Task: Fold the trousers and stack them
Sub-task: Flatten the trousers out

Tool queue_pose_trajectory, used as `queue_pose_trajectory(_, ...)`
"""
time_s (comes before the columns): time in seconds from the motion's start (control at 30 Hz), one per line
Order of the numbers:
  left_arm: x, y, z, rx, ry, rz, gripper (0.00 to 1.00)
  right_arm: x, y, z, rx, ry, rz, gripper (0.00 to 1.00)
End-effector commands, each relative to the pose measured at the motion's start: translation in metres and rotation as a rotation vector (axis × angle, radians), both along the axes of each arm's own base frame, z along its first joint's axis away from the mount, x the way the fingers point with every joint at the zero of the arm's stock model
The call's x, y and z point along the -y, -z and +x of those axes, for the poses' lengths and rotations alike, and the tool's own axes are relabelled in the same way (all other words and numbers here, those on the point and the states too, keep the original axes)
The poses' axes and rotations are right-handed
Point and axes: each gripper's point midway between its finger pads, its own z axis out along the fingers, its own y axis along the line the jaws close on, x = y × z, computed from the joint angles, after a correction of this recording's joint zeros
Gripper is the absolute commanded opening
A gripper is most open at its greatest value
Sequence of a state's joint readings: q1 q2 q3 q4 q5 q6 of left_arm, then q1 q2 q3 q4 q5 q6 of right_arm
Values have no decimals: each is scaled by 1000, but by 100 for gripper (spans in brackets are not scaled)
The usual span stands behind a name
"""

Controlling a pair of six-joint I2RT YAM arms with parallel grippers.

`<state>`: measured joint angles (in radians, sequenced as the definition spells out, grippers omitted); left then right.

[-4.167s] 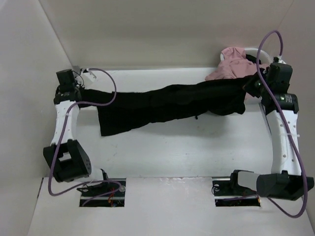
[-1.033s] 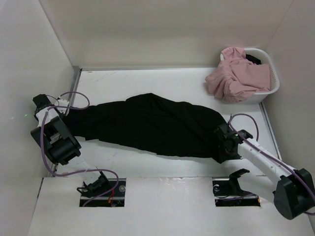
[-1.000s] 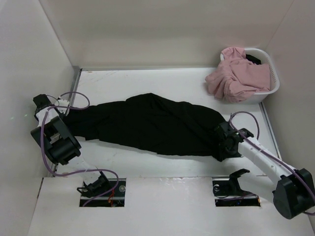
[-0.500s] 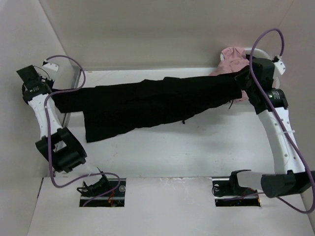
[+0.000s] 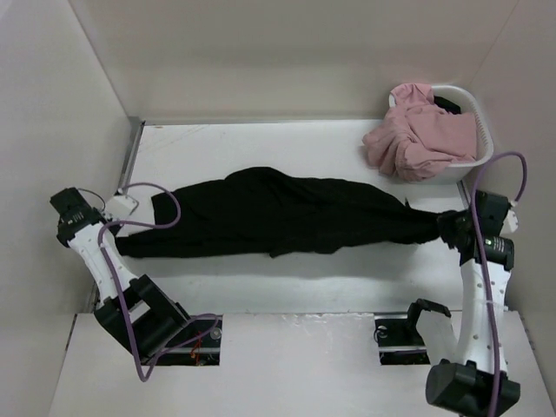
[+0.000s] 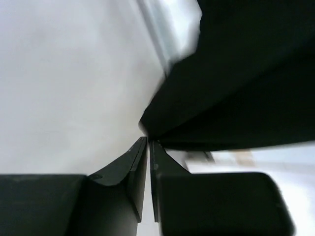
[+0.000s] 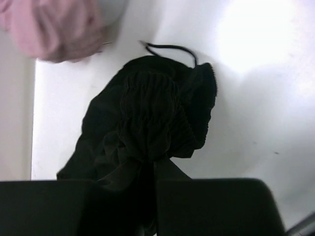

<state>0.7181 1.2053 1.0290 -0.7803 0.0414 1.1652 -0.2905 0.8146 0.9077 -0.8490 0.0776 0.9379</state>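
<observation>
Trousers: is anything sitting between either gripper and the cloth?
Nothing visible. The left gripper meets the trousers at their left end; the right gripper grips the bunched waistband at the right. The basket sits apart at the far right corner.

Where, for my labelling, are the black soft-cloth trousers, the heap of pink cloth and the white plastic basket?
black soft-cloth trousers [image 5: 278, 213]: top external view, middle of the spread cloth.
heap of pink cloth [image 5: 417, 139]: top external view, centre of the heap.
white plastic basket [image 5: 483, 139]: top external view, right rim.
</observation>
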Motion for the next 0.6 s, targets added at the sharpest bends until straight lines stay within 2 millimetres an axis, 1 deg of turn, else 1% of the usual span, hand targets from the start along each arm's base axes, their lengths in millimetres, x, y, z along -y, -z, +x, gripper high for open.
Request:
queue_pose_trajectory(0.0,4,10,-40,-176,103,63,9,15,1,-13,29,77,4,17)
queue_pose_trajectory(0.03,5,17,-48,-211,107,53,11,16,7,-18,20,87,12,28)
queue_pose_trajectory(0.07,6,22,-55,-235,106,45,15,17,11,-22,13,93,14,45)
queue_pose_trajectory(0.13,6,29,-65,-264,104,27,28,16,14,-28,4,99,9,89)
queue_pose_trajectory(0.17,4,30,-67,-265,100,20,38,16,14,-31,1,102,3,100)
queue_pose_trajectory(0.2,0,28,-66,-257,94,20,47,17,10,-33,4,107,-6,100)
queue_pose_trajectory(0.23,-4,24,-61,-237,88,22,53,18,5,-34,10,108,-21,100)
queue_pose_trajectory(0.27,-10,18,-51,-199,84,22,57,19,-2,-35,20,104,-42,100)
queue_pose_trajectory(0.33,-20,1,-20,-87,57,2,61,25,-23,-32,42,84,-111,100)
queue_pose_trajectory(0.37,-19,-6,1,-30,47,-26,63,24,-29,-28,41,53,-144,100)
queue_pose_trajectory(0.43,-2,-14,48,56,58,-107,64,23,-30,-19,9,6,-187,100)
queue_pose_trajectory(0.47,11,-11,70,70,71,-157,65,21,-25,-11,-13,-20,-200,100)
queue_pose_trajectory(0.5,28,-4,90,60,97,-207,66,18,-19,-1,-31,-52,-206,100)
queue_pose_trajectory(0.57,58,19,121,5,149,-274,65,11,-5,21,-62,-113,-215,100)
